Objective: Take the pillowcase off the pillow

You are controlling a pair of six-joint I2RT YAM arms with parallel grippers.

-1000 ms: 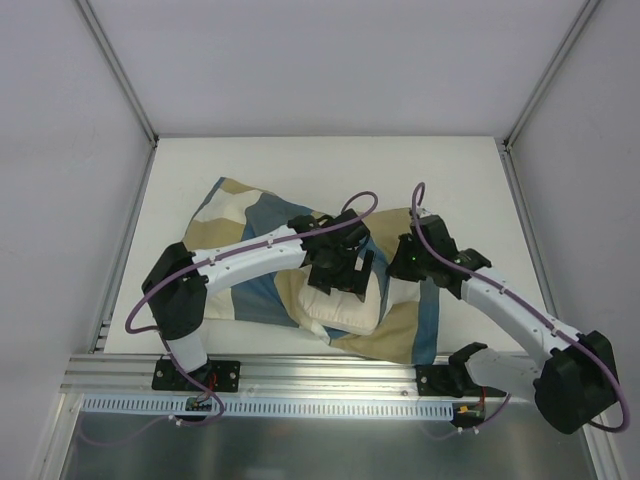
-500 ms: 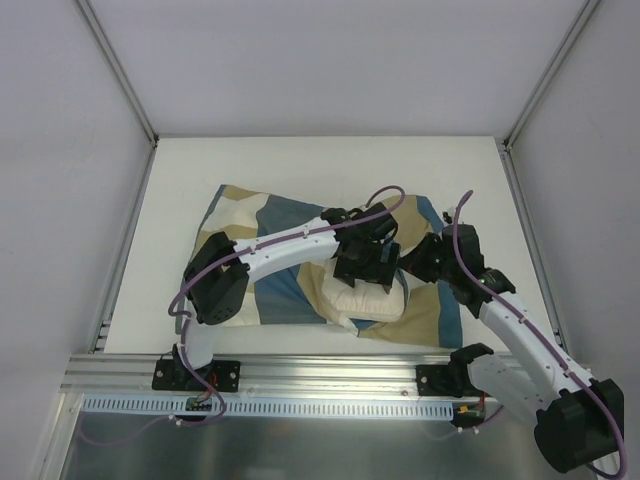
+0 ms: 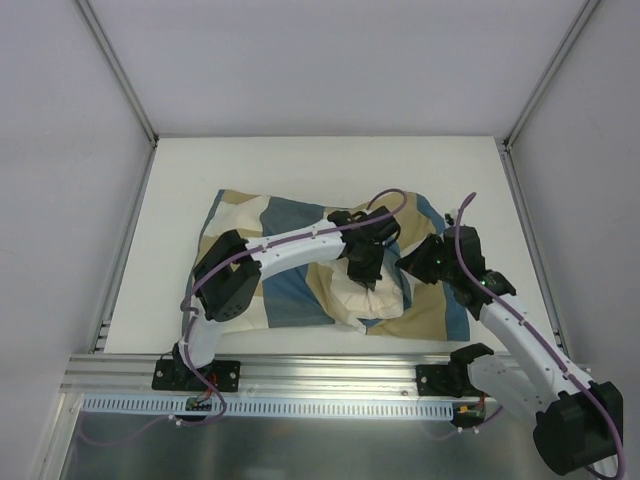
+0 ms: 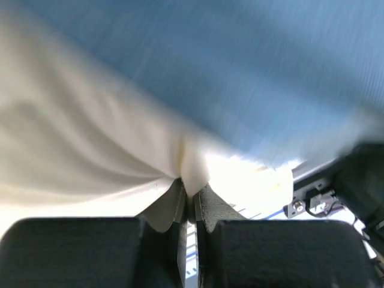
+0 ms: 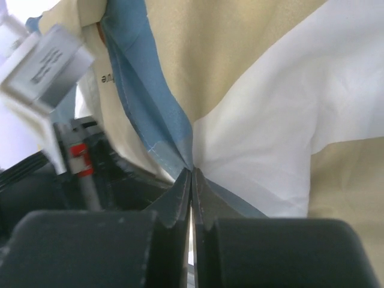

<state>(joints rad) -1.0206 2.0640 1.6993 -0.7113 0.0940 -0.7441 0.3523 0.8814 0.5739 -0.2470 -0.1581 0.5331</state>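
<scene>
The blue, tan and cream checked pillowcase [image 3: 290,285] lies rumpled across the middle of the table. The plain cream pillow [image 3: 382,302] bulges out of its near right part. My left gripper [image 3: 368,276] is down on that bulge. In the left wrist view it is shut [image 4: 191,191] on a pinched fold of the cream pillow [image 4: 90,144], with blue pillowcase cloth [image 4: 252,78] above. My right gripper [image 3: 407,262] sits just right of the left one. It is shut [image 5: 192,174] on a blue edge of the pillowcase [image 5: 270,120].
The white table [image 3: 320,165] is walled by grey panels at the back and both sides. A metal rail [image 3: 320,375] runs along the near edge, where the arm bases are bolted. The two wrists are almost touching over the pillow.
My left gripper, open over the pillow before, has dropped onto it and shut on a fold. The right arm has shifted its pillowcase edge only a little while turning its gripper, and is still moving.
</scene>
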